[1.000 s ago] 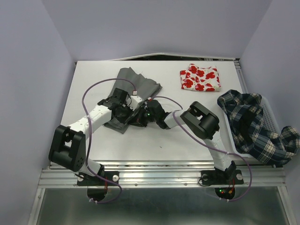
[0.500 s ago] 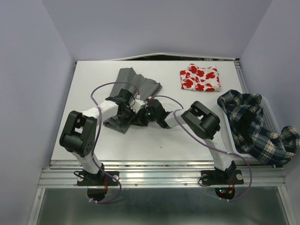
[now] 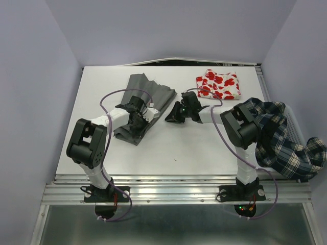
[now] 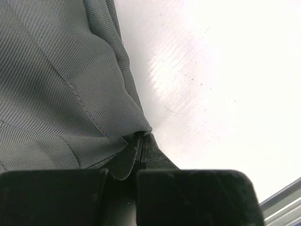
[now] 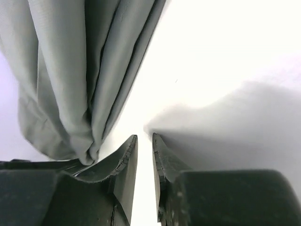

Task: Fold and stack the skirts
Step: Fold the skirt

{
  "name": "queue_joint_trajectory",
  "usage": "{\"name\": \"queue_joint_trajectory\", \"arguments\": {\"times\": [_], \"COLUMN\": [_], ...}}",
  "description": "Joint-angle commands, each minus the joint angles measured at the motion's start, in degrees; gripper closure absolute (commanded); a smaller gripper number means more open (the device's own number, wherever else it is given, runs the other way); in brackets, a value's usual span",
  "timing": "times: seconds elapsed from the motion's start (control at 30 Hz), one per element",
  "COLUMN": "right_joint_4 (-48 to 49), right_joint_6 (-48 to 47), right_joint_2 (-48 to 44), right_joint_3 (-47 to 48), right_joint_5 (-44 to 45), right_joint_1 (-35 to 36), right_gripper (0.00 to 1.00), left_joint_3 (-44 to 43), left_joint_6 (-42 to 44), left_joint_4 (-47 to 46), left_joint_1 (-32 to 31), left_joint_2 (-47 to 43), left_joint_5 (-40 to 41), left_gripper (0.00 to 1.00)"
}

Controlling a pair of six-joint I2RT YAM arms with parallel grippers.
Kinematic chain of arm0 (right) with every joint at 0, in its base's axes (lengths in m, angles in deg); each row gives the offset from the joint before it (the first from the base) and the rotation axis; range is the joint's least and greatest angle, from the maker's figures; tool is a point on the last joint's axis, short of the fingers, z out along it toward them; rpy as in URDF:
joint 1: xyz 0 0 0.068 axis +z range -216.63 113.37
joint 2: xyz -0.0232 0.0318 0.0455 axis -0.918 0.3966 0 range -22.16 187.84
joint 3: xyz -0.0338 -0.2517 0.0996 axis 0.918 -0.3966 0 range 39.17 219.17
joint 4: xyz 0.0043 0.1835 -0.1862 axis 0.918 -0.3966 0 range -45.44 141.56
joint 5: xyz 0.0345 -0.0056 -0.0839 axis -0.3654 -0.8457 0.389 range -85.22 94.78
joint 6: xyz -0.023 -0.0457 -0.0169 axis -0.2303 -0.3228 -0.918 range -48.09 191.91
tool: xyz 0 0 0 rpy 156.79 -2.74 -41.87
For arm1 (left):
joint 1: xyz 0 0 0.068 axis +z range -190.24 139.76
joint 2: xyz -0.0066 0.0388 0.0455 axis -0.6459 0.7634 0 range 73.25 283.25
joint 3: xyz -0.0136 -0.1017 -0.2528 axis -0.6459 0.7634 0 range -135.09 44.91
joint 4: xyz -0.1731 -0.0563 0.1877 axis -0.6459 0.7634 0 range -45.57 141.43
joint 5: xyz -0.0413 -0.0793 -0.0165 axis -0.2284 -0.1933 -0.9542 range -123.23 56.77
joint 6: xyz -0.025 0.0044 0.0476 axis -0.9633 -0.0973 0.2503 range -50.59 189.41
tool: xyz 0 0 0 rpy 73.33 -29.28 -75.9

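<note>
Grey skirt point(image 3: 148, 94), upper centre-left on the tabletop point(image 3: 204, 148): left claw point(image 4: 142, 141) clamped on its edge; right claw point(image 5: 145, 141) slightly apart, empty, just beside the cloth. The fold is best drawn slowly, edges aligned.

We can read no text, label, brand or number in any view. The grey skirt point(image 3: 148, 89), the red-printed skirt point(image 3: 218, 84) and the plaid skirt point(image 3: 286, 148) show only weave and pattern, no lettering.
</note>
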Motion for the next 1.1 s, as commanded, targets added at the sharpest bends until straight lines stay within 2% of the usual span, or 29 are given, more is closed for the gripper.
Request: {"name": "queue_joint_trajectory", "arguments": {"times": [0.0,0.3,0.4,0.5,0.67,0.77,0.97,1.07], "right_joint_4": [-5.89,-4.76,-4.58,-2.75,-0.28,-0.01,-1.58,-4.13], "right_joint_6": [-11.11,-11.56,-9.99,-6.14,-2.25,-4.17,-12.60,-19.81], "right_joint_2": [-1.49,1.58,2.20,4.04,14.83,17.93,23.55,25.23], "right_joint_3": [6.81,21.77,24.85,27.40,32.32,32.07,33.29,36.89], "right_joint_5": [-0.33,-4.11,-4.02,-3.93,-6.56,-6.31,-6.57,-8.50], "right_joint_1": [-0.70,-0.70,-1.23,-1.23,-1.23,-1.23,-1.76,-2.29], "right_gripper": [0.75,0.74,0.74,0.71,0.64,0.57,0.53,0.51], "left_joint_3": [1.50,1.59,1.85,2.12,1.85,2.12,2.38,1.07], "left_joint_6": [1.14,1.22,1.49,1.84,1.66,1.40,0.96,0.61], "left_joint_4": [4.35,3.29,2.68,2.42,2.50,2.06,0.66,1.53], "left_joint_1": [-0.26,-0.35,-0.35,-0.35,-0.35,-0.35,-2.72,-5.53], "left_joint_2": [2.60,0.40,-0.48,-0.92,-0.66,-1.45,-5.31,-10.65], "left_joint_5": [-2.96,-4.01,-4.28,-4.54,-4.19,-3.49,-1.82,-2.78], "left_gripper": [1.00,0.90,0.86,0.85,0.84,0.81,0.68,0.53]}}
